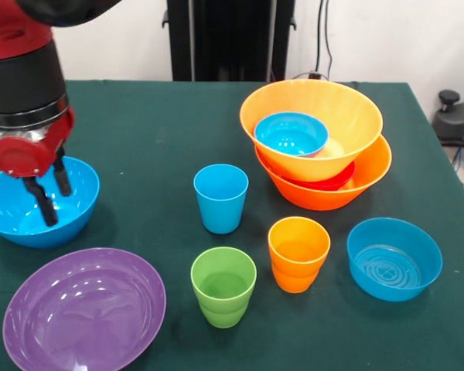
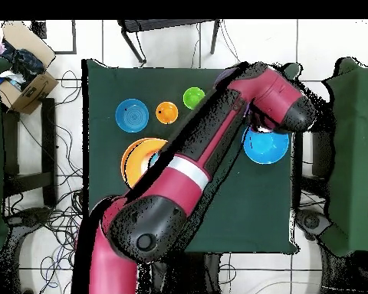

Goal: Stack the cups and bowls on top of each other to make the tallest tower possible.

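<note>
cups (image 1: 250,250) between bowls (image 1: 319,143)

From my station the front view is evenly and brightly lit from above. White glare spots sit on the purple bowl (image 1: 83,309) and along the rims of the orange bowls (image 1: 317,147). Shadows under the cups on the green tablecloth (image 1: 155,147) are short and soft. The overhead view is bright too, though coarser, and the arm (image 2: 195,164) blocks much of it.

three cups (image 1: 221,198) and seven bowls (image 1: 394,258) show on the table (image 1: 155,124).
</note>
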`<state>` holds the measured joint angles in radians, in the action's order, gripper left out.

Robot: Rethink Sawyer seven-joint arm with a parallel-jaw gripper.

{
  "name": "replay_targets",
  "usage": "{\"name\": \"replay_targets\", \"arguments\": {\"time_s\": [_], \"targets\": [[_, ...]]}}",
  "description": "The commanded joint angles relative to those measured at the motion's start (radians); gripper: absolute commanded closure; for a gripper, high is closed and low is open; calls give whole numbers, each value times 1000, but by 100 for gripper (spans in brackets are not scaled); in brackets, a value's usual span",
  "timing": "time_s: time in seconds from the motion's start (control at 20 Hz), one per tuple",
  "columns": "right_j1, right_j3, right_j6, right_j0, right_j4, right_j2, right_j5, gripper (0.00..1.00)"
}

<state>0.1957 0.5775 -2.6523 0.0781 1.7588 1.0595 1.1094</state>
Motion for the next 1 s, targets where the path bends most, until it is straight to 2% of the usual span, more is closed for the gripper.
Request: {"name": "replay_targets", "arguments": {"time_s": [0.05, 0.3, 0.55, 1.0], "targets": [[28, -45, -243, 18, 9, -17, 92, 0], [11, 34, -145, -11, -4, -1, 80, 0], [20, 134, -21, -49, 24, 16, 102, 0], [17, 209, 57, -82, 51, 26, 122, 0]]}}
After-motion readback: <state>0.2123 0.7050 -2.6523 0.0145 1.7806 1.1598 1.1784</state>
